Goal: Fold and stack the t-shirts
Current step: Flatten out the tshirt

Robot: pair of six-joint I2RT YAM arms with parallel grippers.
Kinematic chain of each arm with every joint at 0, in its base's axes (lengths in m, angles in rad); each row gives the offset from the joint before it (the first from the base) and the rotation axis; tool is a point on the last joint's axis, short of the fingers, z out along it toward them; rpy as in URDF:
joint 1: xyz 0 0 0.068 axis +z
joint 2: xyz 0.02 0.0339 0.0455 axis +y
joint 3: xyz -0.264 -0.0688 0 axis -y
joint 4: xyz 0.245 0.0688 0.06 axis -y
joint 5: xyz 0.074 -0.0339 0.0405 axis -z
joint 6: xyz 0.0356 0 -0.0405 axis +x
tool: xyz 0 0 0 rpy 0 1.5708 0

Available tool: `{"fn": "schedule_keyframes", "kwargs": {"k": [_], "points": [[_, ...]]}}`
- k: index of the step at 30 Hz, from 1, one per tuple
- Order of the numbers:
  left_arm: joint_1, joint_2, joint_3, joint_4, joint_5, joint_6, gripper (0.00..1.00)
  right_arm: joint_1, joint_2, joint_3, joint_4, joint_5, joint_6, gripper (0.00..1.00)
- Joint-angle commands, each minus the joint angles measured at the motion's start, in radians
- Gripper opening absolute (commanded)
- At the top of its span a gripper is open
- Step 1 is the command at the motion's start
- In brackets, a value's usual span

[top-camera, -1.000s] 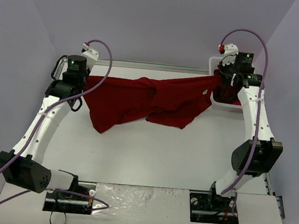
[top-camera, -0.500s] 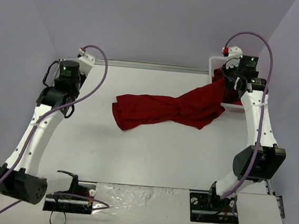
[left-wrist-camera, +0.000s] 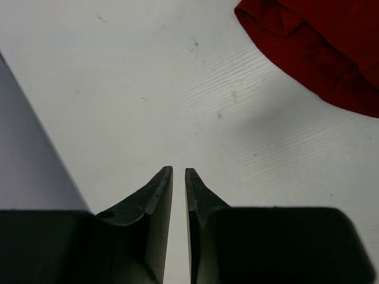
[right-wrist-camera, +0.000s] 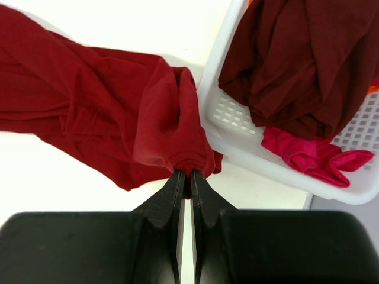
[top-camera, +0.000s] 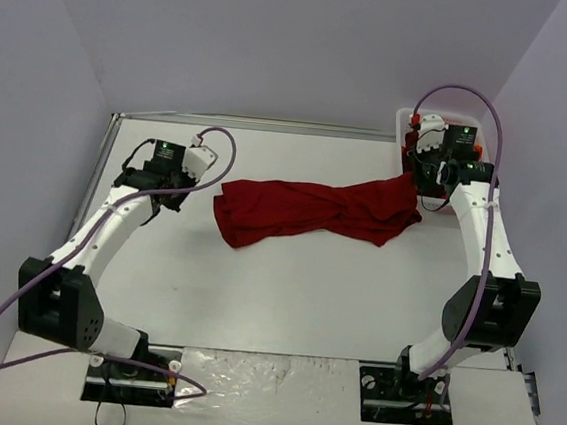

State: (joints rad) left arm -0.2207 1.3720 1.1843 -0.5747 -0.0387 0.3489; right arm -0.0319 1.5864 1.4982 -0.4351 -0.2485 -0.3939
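The t-shirt (top-camera: 304, 209), released by the closed, empty left claw (left-wrist-camera: 179, 170), is kept gripped beside the basket (right-wrist-camera: 234, 127) by the right claw (right-wrist-camera: 184, 173).

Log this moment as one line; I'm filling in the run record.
left jaws: shut, empty, clear of cloth | right jaws: shut on t-shirt edge | t-shirt: bunched on table, unfolded | basket: holds more shirts

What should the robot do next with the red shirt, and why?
Probably the left gripper should open and reach for the left end of the dark red t-shirt. The right gripper pinches only the right end, and the shirt lies bunched, so it needs spreading.
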Motion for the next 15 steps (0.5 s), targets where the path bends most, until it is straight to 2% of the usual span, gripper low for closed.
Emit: {"fn": "schedule_keyframes", "kwargs": {"k": [1,7,9,15], "points": [[0.004,0.088,0.083,0.052,0.13,-0.059,0.15,0.007,0.024,-0.026,0.004,-0.028,0.001,0.0],[0.027,0.335,0.287,0.044,0.316,-0.169,0.26,0.02,0.086,-0.026,0.006,-0.009,-0.002,0.0],[0.034,0.416,0.354,0.042,0.353,-0.198,0.33,0.02,0.107,-0.021,0.006,0.0,-0.003,0.0],[0.06,0.601,0.491,0.03,0.439,-0.264,0.34,0.026,0.162,-0.013,0.004,0.017,-0.011,0.0]]}}
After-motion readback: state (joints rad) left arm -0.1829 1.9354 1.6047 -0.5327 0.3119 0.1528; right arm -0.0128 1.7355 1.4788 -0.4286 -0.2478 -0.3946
